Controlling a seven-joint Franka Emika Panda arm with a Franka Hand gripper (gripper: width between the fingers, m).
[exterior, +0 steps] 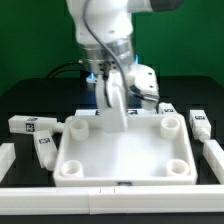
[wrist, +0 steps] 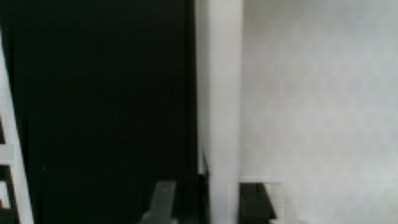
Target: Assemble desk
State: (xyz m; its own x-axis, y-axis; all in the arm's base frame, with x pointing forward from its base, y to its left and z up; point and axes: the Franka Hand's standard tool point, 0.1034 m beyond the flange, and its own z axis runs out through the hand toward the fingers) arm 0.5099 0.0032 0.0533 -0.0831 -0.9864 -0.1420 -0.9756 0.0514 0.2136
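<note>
Now the tool [exterior: 112, 86] is squeezed shut around the rim of the white tabletop panel [exterior: 117, 108]. From the wrist view, the rim [wrist: 217, 100] runs straight out between the two dark fingertips [wrist: 169, 200]. That view is dim, so I think the hold is tight, but I can't be sure.

Just under the tool lies the tabletop panel [exterior: 125, 150], flat on the black bench [exterior: 30, 100], with its rim up. The tool leans a bit. Its low end grips the far side of the panel, between the far corner hole [exterior: 80, 127] on the exterior view's left and the other far hole [exterior: 170, 125].

Four loose legs wait on the bench. Two [exterior: 30, 125] [exterior: 45, 150] are off to the exterior view's left of the tool, and two are off to the exterior view's right. A long white rail [exterior: 110, 190] runs along the near side, well away from the tool.

What could go wrong? No leg is held yet. If one goes down tilted, it may hit the flat floor of the panel or the lip of a hole and get stuck crooked. A hard push could also make the panel slide on the bench. If the hold is weak, the panel could slip or twist in the tool.
</note>
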